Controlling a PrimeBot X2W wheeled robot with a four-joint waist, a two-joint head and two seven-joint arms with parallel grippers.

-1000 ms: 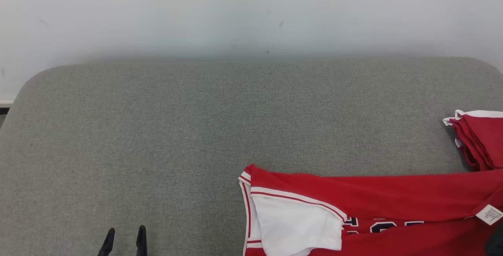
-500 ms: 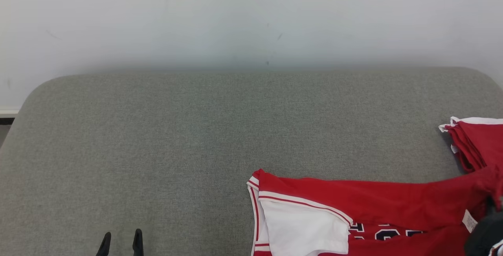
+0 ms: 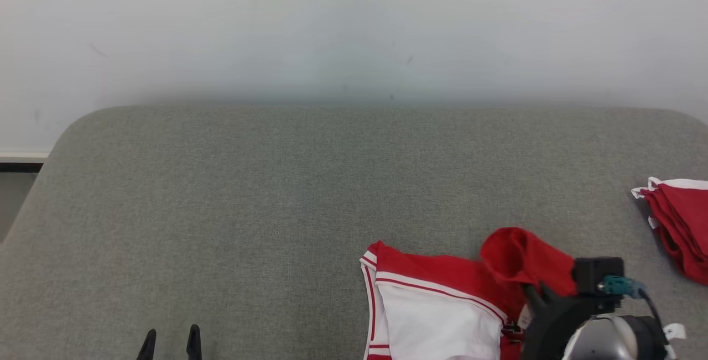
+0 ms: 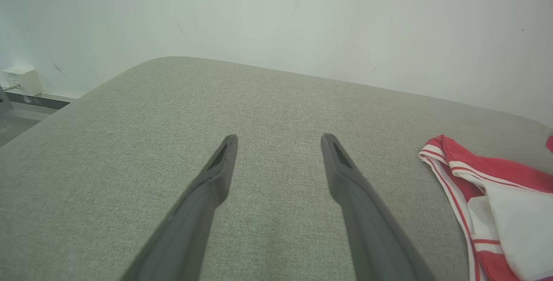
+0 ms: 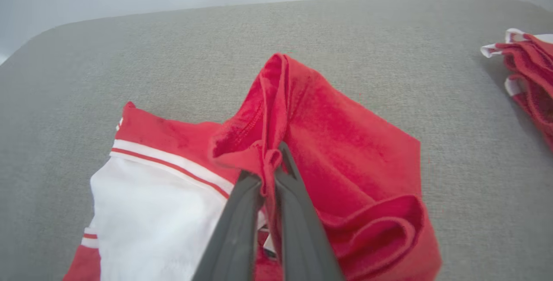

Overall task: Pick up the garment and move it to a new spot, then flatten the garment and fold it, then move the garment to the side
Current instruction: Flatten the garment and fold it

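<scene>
Wide open grey woven-fabric tabletop (image 3: 221, 210) from seven round to one o'clock, free passage. At five o'clock the red-and-white jersey garment (image 3: 437, 316) humps up, one fold pinched aloft by the right gripper (image 5: 274, 164). At three o'clock a folded red cloth stack (image 3: 680, 227) crowds the edge; bare lane between them.

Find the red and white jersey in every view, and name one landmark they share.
Head view: jersey at bottom, right of centre.
Left wrist view: jersey at the right edge, low.
Right wrist view: jersey at centre, a red fold pinched in the right end effector.
Shared landmark: the grey padded surface under it.
</scene>
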